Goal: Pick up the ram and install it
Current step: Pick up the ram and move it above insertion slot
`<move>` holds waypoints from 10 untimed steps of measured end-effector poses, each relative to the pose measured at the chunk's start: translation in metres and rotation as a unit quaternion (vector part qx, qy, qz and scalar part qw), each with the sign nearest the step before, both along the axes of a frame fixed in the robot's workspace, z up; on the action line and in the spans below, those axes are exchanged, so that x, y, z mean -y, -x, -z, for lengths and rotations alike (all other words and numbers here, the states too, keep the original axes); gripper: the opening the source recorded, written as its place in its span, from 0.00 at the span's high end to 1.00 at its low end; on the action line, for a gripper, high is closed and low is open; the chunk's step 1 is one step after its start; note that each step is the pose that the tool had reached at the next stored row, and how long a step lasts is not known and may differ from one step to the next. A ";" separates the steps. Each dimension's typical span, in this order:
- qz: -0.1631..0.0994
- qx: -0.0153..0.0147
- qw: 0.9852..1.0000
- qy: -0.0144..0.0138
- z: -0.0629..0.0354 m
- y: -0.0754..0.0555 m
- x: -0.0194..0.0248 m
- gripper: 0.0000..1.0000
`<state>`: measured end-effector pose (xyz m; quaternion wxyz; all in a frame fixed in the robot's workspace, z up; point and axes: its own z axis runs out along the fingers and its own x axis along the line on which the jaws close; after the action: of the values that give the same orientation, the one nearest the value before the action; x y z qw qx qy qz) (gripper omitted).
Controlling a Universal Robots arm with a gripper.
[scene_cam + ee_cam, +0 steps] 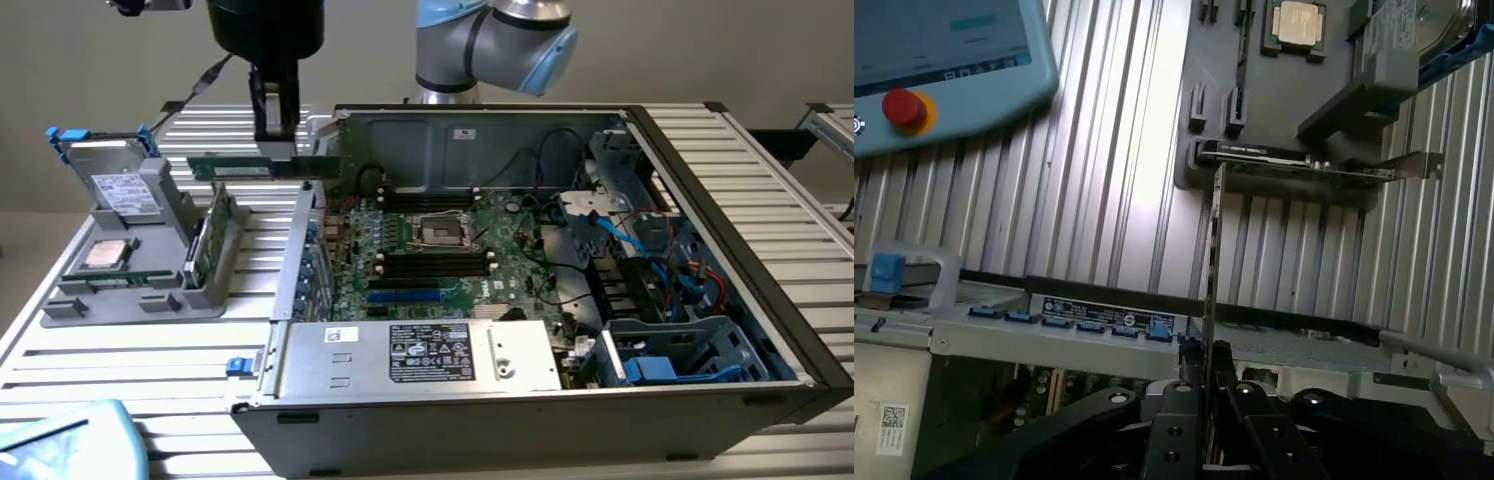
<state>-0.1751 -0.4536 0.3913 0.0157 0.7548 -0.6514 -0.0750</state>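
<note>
End effector (276,138) nearly closed, pinching the ram (240,166) at mid-length by its upper edge, level in air between parts holder (134,290) and computer case (427,150); judged light, stiff, thin, fragile.

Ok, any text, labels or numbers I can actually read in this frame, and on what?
None can be read.
Black label on the power supply: too small.
White label on the drive: blurred.
Pale sticker on the ram: too small.
Strip label on the computer case: blurred.
Pendant screen: blurred.
</note>
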 end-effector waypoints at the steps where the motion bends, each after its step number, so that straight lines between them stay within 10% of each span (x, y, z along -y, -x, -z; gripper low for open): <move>1: 0.000 0.000 1.000 -0.002 0.0000 -0.005 0.0000 0.86; 7: 0.000 0.002 1.000 -0.010 0.0001 -0.032 0.0000 0.86; 10: 0.000 0.008 1.000 -0.013 0.0004 -0.042 0.0000 0.86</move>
<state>-0.1332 -0.4536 0.3909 0.0007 0.7556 -0.6505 -0.0768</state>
